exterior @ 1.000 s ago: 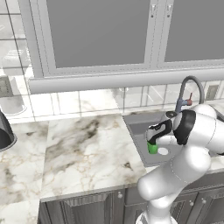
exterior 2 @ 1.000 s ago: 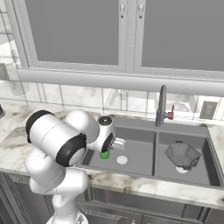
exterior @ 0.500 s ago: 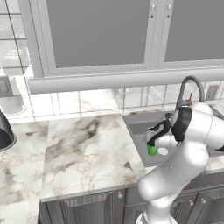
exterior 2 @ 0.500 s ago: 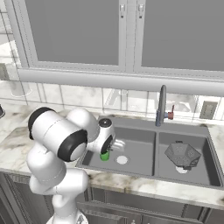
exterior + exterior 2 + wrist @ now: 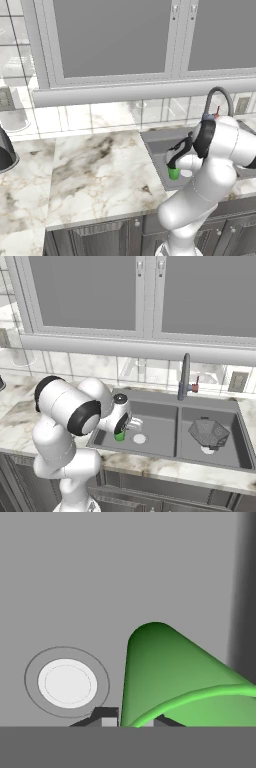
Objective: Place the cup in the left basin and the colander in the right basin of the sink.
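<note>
I see the cup (image 5: 170, 677) low in the left basin (image 5: 155, 421), pinched at its rim by my gripper (image 5: 127, 719), whose jaws are clenched on it; the pale drain (image 5: 139, 439) lies just beside the cup; past the centre divider the colander (image 5: 209, 433) sits in the right basin (image 5: 220, 453); the faucet (image 5: 184, 376) rises behind the divider at the back of the sink (image 5: 175, 397); the marble tabletop (image 5: 100, 175) spreads left of the sink; I can read no writing or labels anywhere.
</note>
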You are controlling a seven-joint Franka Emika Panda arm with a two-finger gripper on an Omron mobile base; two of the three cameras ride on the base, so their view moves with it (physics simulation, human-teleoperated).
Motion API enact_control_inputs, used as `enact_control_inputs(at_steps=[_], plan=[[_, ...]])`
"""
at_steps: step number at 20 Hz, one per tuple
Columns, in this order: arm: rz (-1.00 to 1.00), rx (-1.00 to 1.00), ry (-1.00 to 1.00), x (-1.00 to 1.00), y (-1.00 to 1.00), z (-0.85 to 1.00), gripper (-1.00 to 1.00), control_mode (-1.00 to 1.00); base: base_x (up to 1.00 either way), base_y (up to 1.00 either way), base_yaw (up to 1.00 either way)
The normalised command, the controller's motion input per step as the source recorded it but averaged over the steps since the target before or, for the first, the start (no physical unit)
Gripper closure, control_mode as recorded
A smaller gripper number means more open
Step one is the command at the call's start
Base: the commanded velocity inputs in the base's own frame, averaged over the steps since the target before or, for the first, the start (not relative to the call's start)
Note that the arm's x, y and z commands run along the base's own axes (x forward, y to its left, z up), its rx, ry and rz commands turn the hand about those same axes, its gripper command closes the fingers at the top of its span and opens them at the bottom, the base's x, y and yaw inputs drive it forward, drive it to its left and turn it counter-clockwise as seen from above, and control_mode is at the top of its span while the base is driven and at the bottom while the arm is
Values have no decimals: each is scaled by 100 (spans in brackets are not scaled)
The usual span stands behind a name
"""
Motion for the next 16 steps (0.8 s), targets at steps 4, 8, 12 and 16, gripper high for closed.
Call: enact_control_inputs(at_steps=[4, 8, 12, 16], plan=[[0, 0, 0, 0, 0, -13, 100, -100, 0, 0, 0], [0, 0, 0, 0, 0, -17, 100, -100, 0, 0, 0], [0, 0, 0, 0, 0, -14, 100, -100, 0, 0, 0], [0, 0, 0, 0, 0, -15, 100, -100, 0, 0, 0]])
